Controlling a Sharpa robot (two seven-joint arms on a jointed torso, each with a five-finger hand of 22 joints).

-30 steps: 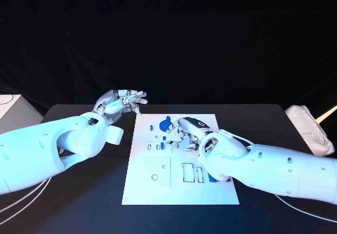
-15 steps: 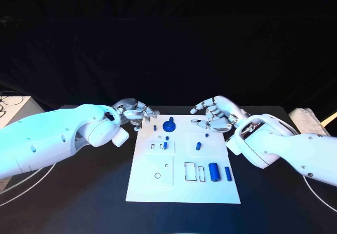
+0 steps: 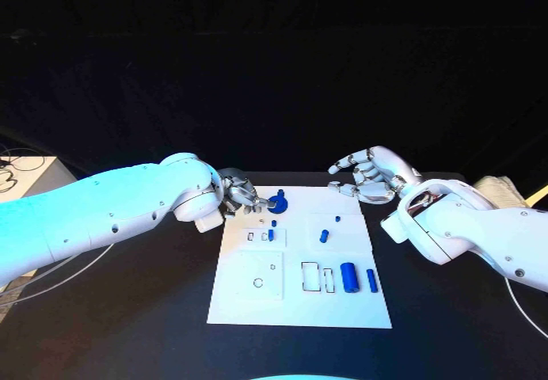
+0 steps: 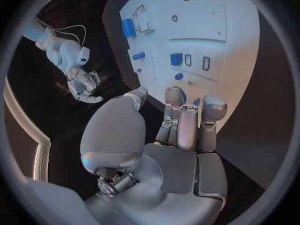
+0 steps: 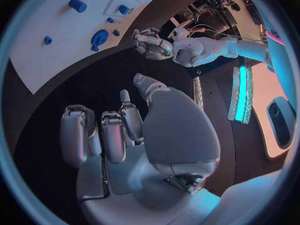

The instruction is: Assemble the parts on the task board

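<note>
1. Our left hand (image 3: 241,193) hovers at the task board's (image 3: 299,305) far left corner, fingers curled, empty, fingertips near the round blue part (image 3: 278,203).
2. On the white board we see small blue parts, with two blue cylinders (image 3: 349,277) at its right side.
3. Our right hand (image 3: 367,176) hangs beyond the far right corner, fingers loosely spread, holding nothing.

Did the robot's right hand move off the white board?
Yes. The right hand was over the task board a second ago; now it hangs off the board's far right corner, above the black table, holding nothing.
</note>
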